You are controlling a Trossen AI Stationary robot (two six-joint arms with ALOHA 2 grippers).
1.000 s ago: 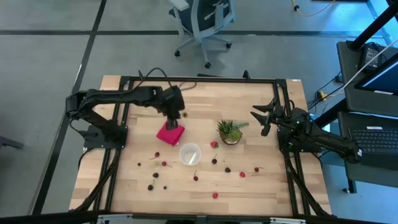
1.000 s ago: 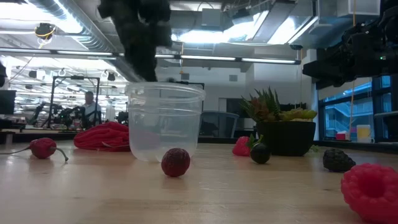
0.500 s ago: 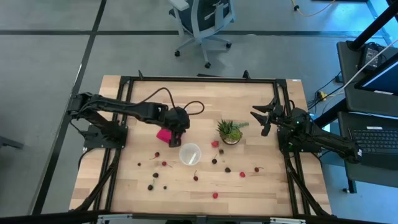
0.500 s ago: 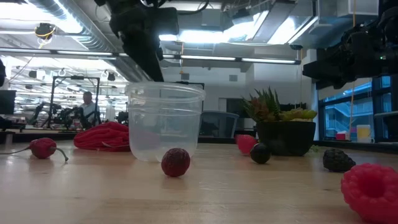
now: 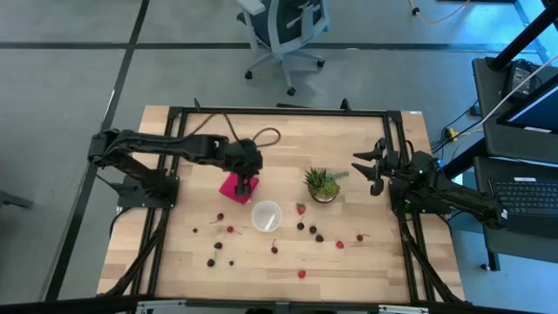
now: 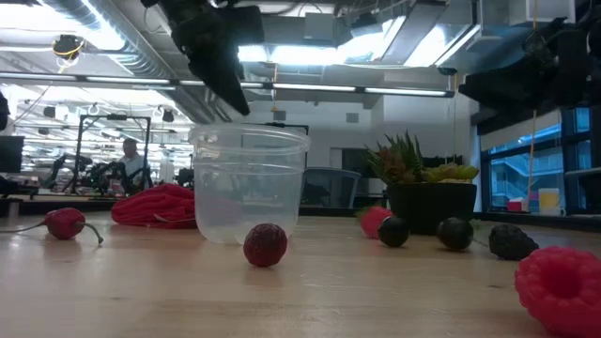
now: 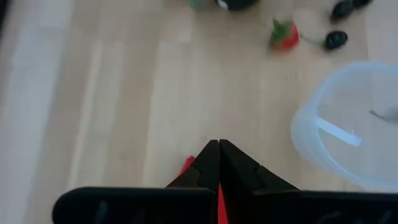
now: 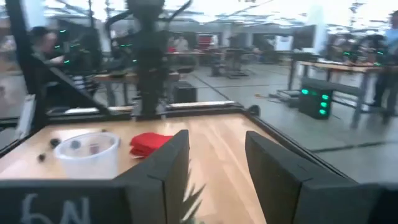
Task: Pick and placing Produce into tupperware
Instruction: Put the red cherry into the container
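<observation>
Two dark jointed arms with black cables and tapered claws.

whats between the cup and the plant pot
In the high view, one red fruit lies on the wood between the cup and the plant pot, nearer the pot. The rest of that stretch is bare table.

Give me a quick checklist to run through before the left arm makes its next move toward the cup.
1. Left gripper shut with nothing between its tips: ok.
2. Left gripper above the red cloth, beside the cup: ok.
3. Tupperware upright: ok.
4. Tupperware holds any fruit: no.
5. Loose fruit waiting on the table, such as the strawberry: ok.
6. Right gripper parked at the table's right edge, jaws apart, beyond the potted plant: ok.
</observation>
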